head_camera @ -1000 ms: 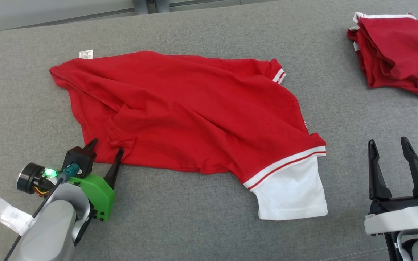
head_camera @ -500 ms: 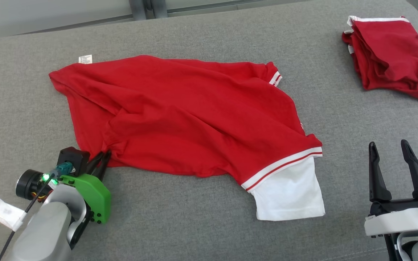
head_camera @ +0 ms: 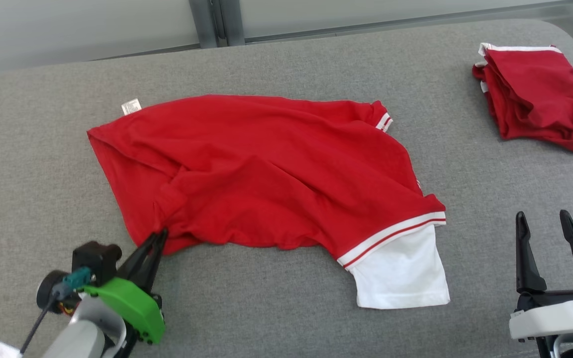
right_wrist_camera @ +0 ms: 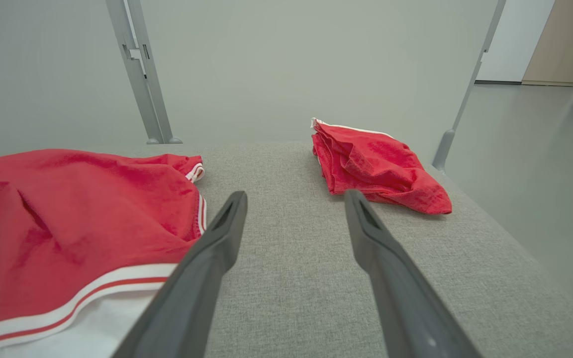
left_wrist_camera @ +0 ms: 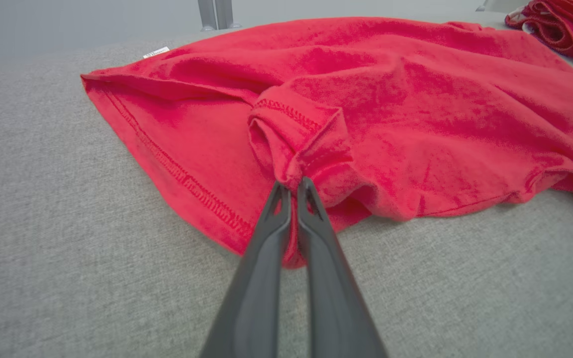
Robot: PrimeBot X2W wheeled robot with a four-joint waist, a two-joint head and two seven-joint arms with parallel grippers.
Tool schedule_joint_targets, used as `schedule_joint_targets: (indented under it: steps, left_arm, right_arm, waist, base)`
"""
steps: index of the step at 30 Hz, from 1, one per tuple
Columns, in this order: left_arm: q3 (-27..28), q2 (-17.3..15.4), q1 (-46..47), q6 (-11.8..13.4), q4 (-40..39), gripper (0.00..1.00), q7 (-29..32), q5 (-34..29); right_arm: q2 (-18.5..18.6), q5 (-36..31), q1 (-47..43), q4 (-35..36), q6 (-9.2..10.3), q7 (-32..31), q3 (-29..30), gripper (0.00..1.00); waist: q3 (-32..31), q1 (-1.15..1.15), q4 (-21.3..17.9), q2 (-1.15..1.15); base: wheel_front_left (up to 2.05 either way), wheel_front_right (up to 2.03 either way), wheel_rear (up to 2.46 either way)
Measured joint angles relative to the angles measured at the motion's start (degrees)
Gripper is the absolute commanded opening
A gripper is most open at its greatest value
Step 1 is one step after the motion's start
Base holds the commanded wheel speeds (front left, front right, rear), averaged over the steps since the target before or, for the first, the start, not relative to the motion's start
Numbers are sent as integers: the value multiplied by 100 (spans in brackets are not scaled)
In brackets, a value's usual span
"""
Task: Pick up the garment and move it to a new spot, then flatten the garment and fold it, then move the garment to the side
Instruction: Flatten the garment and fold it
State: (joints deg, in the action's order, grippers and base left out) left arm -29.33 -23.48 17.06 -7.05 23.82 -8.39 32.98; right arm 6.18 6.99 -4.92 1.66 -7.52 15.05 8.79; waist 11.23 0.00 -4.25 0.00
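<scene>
You have the left gripper at the near left corner of the red shirt. Its fingers are pressed together on a bunched fold of stitched hem, and red cloth shows between them in the left wrist view. The shirt lies spread and wrinkled across the middle of the grey counter. A small white label sticks out at its far left corner. At the shirt's near right end a white sleeve lies flat on the counter, below a white-and-red striped band. Your right gripper sits at the near right, beside the shirt and not touching it. Its fingers are spread wide with nothing between them, tips pointing away from you. A folded red garment with white trim rests at the far right corner of the counter, well apart from the shirt. Behind the counter's far edge stands a grey metal post.
</scene>
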Motion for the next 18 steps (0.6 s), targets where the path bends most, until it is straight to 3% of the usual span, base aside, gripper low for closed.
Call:
schedule_joint_targets:
  steps: [1,2,3,13,18]
  left_arm:
    - [20,-2,-198,37,-129,27,-73,43]
    - [22,-16,-524,100,-260,59,-149,122]
    - [9,-33,-693,142,-290,100,-214,124]
    - [159,26,-1605,257,-381,100,-582,275]
    - [146,3,-1612,226,-604,100,-635,-23]
  right_arm:
    - [-1,1,-46,5,0,0,34,100]
    - [-5,18,-111,10,0,0,80,100]
    - [-3,31,-146,5,0,0,87,100]
    - [112,42,-207,-30,0,0,91,100]
    - [154,43,-267,-26,0,0,96,100]
  waist:
    - [-30,0,21,0]
    - [-71,0,70,0]
    - [-91,0,101,0]
    - [-278,0,240,0]
    - [-312,0,331,0]
  base:
    - [0,0,0]
    - [0,0,0]
    - [0,0,0]
    - [0,0,0]
    - [0,0,0]
